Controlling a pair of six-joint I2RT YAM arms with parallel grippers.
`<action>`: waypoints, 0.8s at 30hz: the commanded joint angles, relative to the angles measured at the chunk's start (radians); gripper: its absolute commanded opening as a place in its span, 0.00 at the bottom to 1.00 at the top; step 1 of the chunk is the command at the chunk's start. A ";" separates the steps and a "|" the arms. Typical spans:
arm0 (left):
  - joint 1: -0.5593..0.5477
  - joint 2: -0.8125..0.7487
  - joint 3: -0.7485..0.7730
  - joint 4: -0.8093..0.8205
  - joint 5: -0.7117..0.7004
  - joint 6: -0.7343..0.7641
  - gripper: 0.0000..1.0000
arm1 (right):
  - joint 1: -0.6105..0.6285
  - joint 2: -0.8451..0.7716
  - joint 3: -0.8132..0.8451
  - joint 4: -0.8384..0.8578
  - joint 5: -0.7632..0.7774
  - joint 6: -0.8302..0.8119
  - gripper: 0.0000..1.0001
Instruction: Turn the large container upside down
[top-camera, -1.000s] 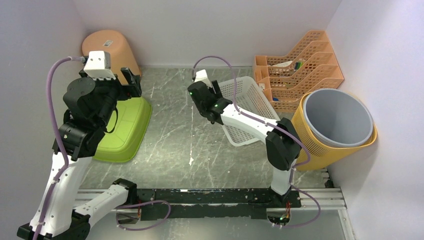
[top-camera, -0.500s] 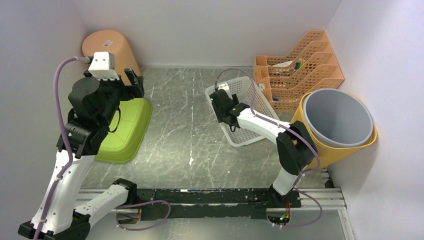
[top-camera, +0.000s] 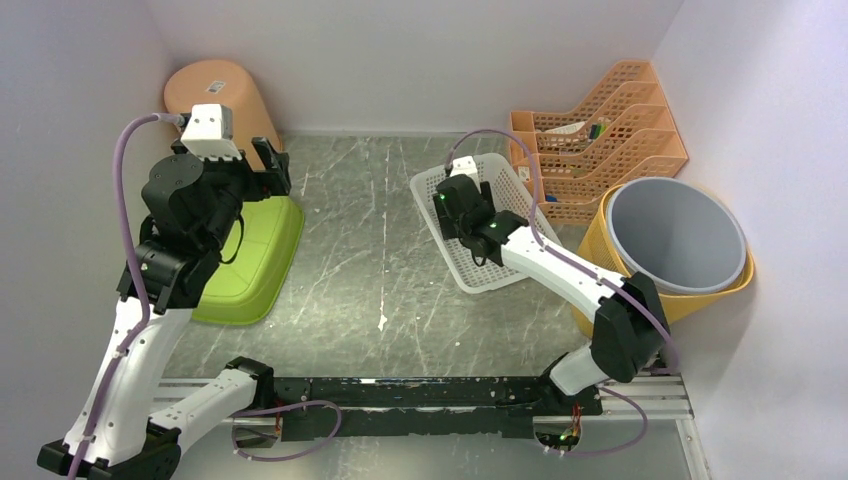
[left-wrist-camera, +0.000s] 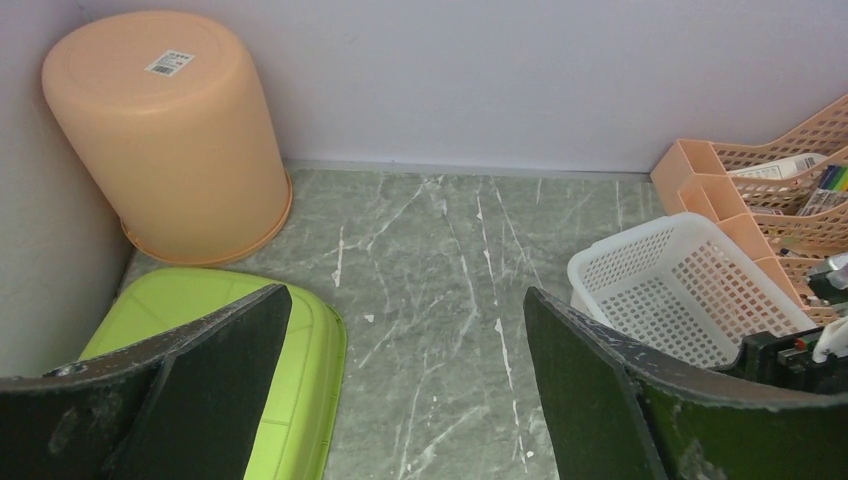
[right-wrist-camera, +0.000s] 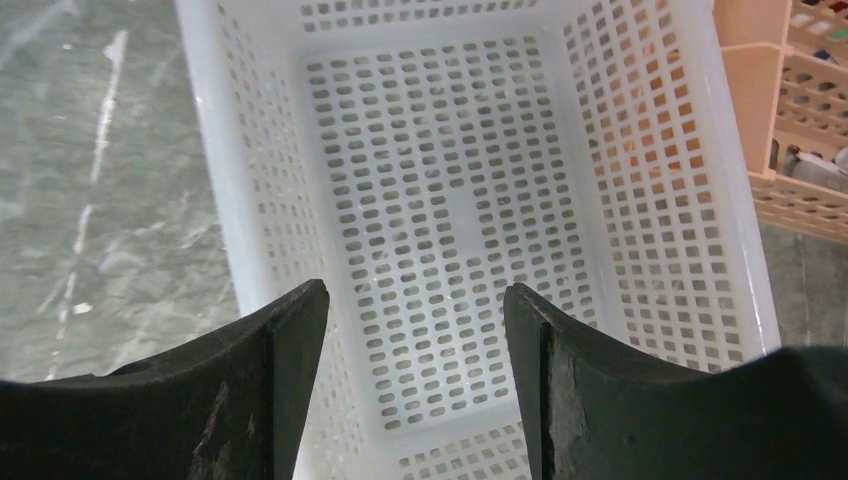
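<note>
A white perforated basket (top-camera: 512, 195) stands open side up at the middle right of the table. It also shows in the right wrist view (right-wrist-camera: 450, 200) and the left wrist view (left-wrist-camera: 690, 290). My right gripper (top-camera: 462, 205) hangs over the basket's near-left part, open and empty (right-wrist-camera: 415, 300), with its fingers above the basket floor. My left gripper (top-camera: 268, 168) is open and empty (left-wrist-camera: 405, 310), held high over the far edge of a lime green tub (top-camera: 255, 255) that lies bottom up at the left.
A peach bucket (top-camera: 215, 90) stands upside down in the far left corner. Orange file racks (top-camera: 600, 130) sit at the far right. A grey bin (top-camera: 675, 235) sits in a yellow mesh basket (top-camera: 640, 300) at the right wall.
My right arm has swung right from the table's middle until its gripper is over the white basket. My left arm has shifted only slightly.
</note>
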 joint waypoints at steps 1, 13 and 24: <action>-0.001 0.002 -0.017 0.046 0.019 -0.015 0.99 | 0.013 -0.016 0.021 -0.009 -0.091 -0.016 0.65; -0.001 0.012 -0.025 0.047 0.021 -0.015 0.99 | 0.112 0.029 -0.077 0.019 -0.176 -0.005 0.62; -0.001 0.003 -0.039 0.042 0.016 -0.012 0.99 | 0.114 0.091 -0.133 0.000 -0.074 0.069 0.35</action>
